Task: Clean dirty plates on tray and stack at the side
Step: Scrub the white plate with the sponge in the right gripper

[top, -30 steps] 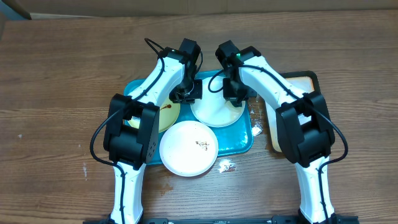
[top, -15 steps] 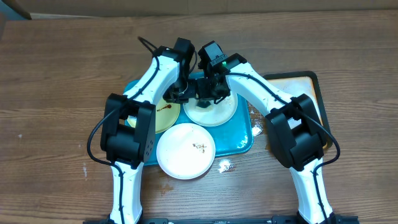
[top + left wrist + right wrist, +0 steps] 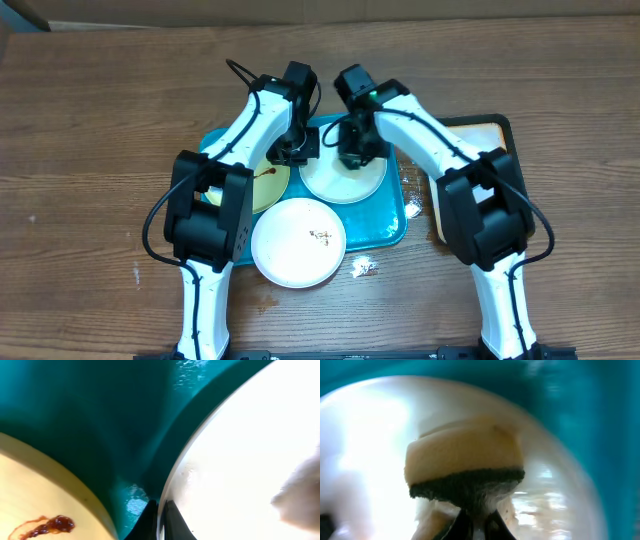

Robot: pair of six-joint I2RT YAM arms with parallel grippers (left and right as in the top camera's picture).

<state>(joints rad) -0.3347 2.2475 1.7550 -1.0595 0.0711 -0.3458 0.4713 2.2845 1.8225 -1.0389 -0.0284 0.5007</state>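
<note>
Left jaws pinch the rim of the rear plate (image 3: 345, 185), right jaws squeeze a sponge (image 3: 465, 462) onto it. Smeared yellow plate (image 3: 267, 188) sits just beside, tight. Crumby front plate (image 3: 298, 241) overhangs the tray (image 3: 392, 226) edge onto the desk (image 3: 90, 150).

Teal tray (image 3: 388, 226) lies flat, holding three round plates: pale yellow-green plate (image 3: 268, 188) at left with a red-brown smear, far white plate (image 3: 345, 185) at centre, near white plate (image 3: 298, 242) with small brown specks overhanging the tray's near rim.
</note>
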